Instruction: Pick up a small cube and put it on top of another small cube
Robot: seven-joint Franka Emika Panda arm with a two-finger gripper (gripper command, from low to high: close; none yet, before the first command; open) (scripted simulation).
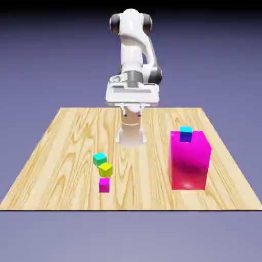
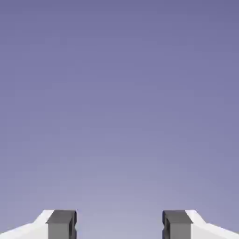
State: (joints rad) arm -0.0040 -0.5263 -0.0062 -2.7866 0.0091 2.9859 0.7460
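Nothing picked up yet, by the look of it: approach not begun. Gripper (image 2: 119, 226) wide open and empty, fingertips (image 2: 60, 224) well apart in the hand view, only plain backdrop between and beyond them. Arm (image 1: 134, 56) folded up high at 12 o'clock of the table (image 1: 61, 133), hand pointed outward rather than down, well clear of every cube.

Three small loose cubes near the table's 7 o'clock edge: teal cube (image 1: 100, 159), yellow cube (image 1: 105, 169) just beside it toward 5 o'clock, possibly touching, and magenta cube (image 1: 104, 184) at 6 o'clock of the yellow. Over at 4 o'clock, a big magenta block (image 1: 189, 164) with a single small blue cube (image 1: 186, 136), cyan on its upper face, on top.

Next, probably: tilt hand downward, descend over one loose cube, close across two flat faces. Cubes, so no long axis; teal and yellow sit slightly turned against the table edge, hence some wrist rotation likely needed. Crowding a risk for finger clearance.
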